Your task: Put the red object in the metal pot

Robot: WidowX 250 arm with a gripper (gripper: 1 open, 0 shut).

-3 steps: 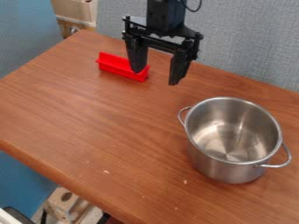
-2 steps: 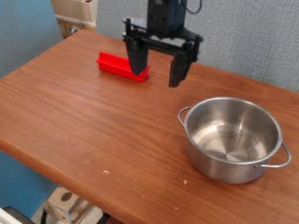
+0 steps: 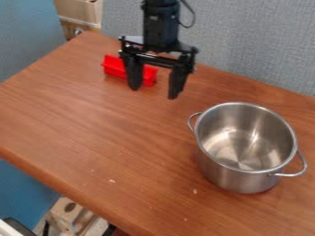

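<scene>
A small bright red block (image 3: 118, 67) lies on the wooden table (image 3: 87, 120) near its far edge, partly hidden behind my gripper. My gripper (image 3: 154, 85) points straight down with its two black fingers spread wide and nothing between them; one finger (image 3: 134, 78) stands just in front of the red block's right end. The shiny metal pot (image 3: 246, 146) sits upright and empty at the right of the table, well to the right of the gripper.
A blue-grey wall runs behind the table. The table's near edge falls off at the bottom left, with clutter on the floor below. A beige box (image 3: 81, 11) stands at the top left behind the table.
My gripper has moved left and slightly lower, closer to the red block, and now covers more of it. Its fingers stay spread. The block and pot have not moved.
</scene>
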